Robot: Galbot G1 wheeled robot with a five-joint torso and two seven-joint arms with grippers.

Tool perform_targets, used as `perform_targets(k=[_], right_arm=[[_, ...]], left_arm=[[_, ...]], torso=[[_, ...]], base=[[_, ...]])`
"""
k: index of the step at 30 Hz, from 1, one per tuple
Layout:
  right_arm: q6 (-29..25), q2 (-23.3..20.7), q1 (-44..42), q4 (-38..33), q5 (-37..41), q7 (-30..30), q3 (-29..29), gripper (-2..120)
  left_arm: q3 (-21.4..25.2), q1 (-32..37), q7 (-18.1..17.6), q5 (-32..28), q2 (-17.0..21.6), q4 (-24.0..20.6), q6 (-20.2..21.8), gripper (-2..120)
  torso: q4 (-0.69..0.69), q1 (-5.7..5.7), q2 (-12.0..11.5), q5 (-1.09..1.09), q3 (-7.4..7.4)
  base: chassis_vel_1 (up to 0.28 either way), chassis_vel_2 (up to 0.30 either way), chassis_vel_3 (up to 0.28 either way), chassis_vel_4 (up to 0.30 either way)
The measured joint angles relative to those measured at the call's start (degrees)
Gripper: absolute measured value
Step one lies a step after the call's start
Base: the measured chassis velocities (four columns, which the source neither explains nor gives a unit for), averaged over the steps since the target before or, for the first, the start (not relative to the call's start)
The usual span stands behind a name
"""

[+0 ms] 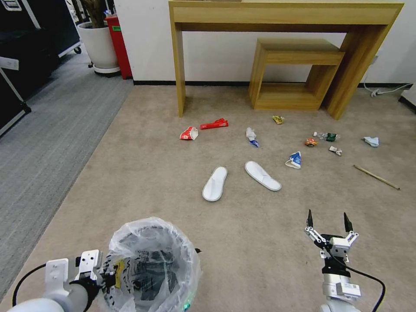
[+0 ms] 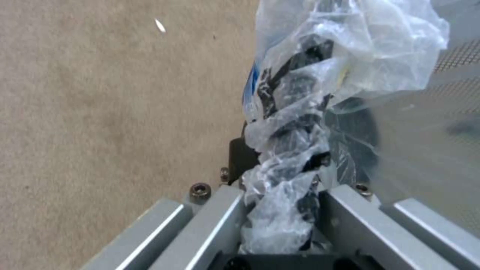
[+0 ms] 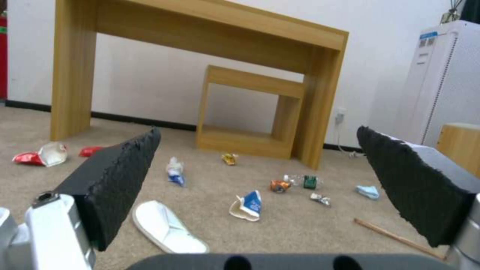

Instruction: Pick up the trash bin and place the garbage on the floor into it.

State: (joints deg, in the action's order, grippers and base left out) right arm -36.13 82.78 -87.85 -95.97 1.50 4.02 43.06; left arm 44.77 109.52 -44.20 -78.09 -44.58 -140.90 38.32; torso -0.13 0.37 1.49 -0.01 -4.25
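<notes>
The trash bin [image 1: 151, 264], lined with a crinkled clear bag, is low on my left. My left gripper [image 1: 106, 272] is shut on its rim, with the bag [image 2: 285, 168] bunched between the fingers. My right gripper [image 1: 328, 223] hangs open and empty over the beige floor [image 1: 242, 234], its black pads [image 3: 115, 180] spread wide. Ahead lies the garbage: two white slippers [image 1: 215, 183] [image 1: 262, 175], red-white wrappers [image 1: 189, 133], a blue-white wrapper [image 1: 294, 160], a small bottle [image 1: 328, 137], a tissue [image 1: 372, 141] and a wooden stick [image 1: 376, 177].
A tall wooden table [image 1: 286, 17] with a smaller one [image 1: 294, 73] nested under it stands against the far wall. A white plant pot [image 1: 99, 43] and a red box [image 1: 118, 43] are at the back left, beside grey ribbed carpet [image 1: 47, 138]. A white cabinet [image 3: 440, 75] is at the right.
</notes>
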Motion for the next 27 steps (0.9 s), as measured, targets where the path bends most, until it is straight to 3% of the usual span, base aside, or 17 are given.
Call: perform_targets(k=[6, 10, 16, 27], right_arm=[[0.04, 0.64, 0.28, 0.46, -0.98, 0.21, 0.04, 100], [-0.19, 2.00, 0.44, 1.36, -2.40, 0.65, -0.19, 100], [-0.49, 2.90, 0.15, 1.31, -2.91, 0.69, -0.02, 100], [0.16, 4.42, -0.14, 0.04, -3.99, 0.63, 0.37, 100]], left_arm=[[1.18, -5.42, -2.34, -5.40, 3.11, 2.48, -0.19, 0], [1.49, -11.84, -5.69, -11.75, 5.91, 7.64, -1.20, 0], [2.04, -15.26, -6.57, -14.39, 7.26, 11.84, -1.61, 0], [1.51, -16.94, -8.03, -17.51, 6.38, 12.17, -0.80, 0]], torso=[[0.00, 0.00, 0.00, 0.00, 0.00], [0.00, 0.00, 0.00, 0.00, 0.00], [0.01, 0.00, 0.00, 0.00, -0.01], [0.00, 0.00, 0.00, 0.01, 0.00]], base=[[0.000, 0.000, 0.000, 0.000], [0.000, 0.000, 0.000, 0.000], [0.000, 0.000, 0.000, 0.000], [0.000, 0.000, 0.000, 0.000]])
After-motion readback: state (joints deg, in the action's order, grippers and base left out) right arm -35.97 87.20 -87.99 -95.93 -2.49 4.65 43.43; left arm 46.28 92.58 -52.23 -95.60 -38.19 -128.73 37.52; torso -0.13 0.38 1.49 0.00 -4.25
